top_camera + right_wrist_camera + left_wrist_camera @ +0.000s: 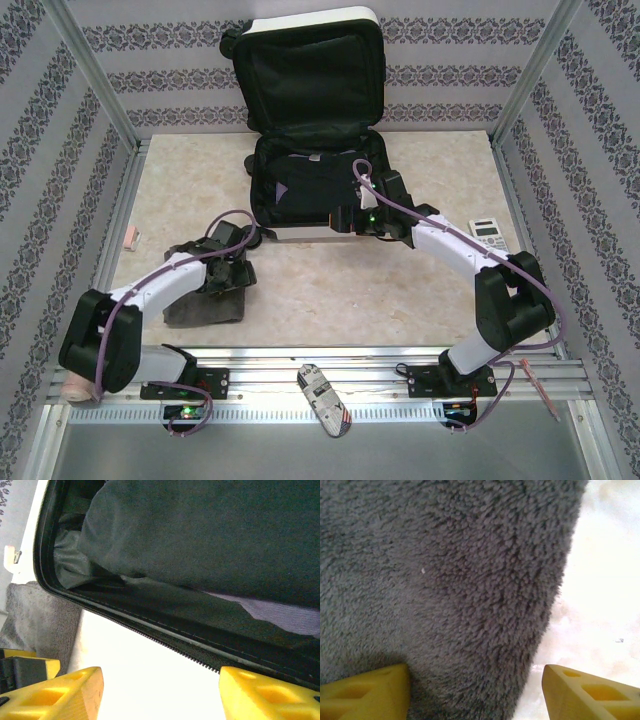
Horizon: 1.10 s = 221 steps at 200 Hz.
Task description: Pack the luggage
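The left gripper [475, 674] is hanging spread wide, one fingertip over a grey fleece [445, 580] just beneath it and the other over the bare table [605, 580]. The right gripper [161, 676] is hovering, likewise spread, at the near rim of the luggage [150, 625]. Just beyond its fingers dark clothes [200, 530] are lying inside the open case, and the lid is standing up farther back.

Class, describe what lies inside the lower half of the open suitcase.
In the lower half of the luggage lies dark clothing on black lining. Anything under the clothing is covered.
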Each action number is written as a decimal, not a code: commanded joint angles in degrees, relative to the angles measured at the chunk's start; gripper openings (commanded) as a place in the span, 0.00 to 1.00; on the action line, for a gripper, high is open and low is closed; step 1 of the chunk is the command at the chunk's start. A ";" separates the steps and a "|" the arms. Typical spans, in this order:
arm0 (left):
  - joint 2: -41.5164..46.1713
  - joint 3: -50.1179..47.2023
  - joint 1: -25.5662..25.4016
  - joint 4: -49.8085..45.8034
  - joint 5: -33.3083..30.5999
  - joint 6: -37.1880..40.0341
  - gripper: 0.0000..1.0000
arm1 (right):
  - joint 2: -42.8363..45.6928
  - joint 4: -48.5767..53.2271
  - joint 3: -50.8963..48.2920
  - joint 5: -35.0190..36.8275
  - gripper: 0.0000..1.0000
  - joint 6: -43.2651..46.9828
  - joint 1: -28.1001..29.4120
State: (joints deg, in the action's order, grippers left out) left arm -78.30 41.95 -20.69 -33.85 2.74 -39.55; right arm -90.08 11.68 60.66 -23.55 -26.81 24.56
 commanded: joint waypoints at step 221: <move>0.46 16.34 -15.27 -3.57 -2.92 -3.11 0.78 | 3.80 -6.54 -7.64 -1.56 0.65 1.11 14.39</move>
State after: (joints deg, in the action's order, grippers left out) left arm -85.12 53.56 -36.62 -30.15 3.53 -42.09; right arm -85.10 8.54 53.36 -24.73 -25.54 36.86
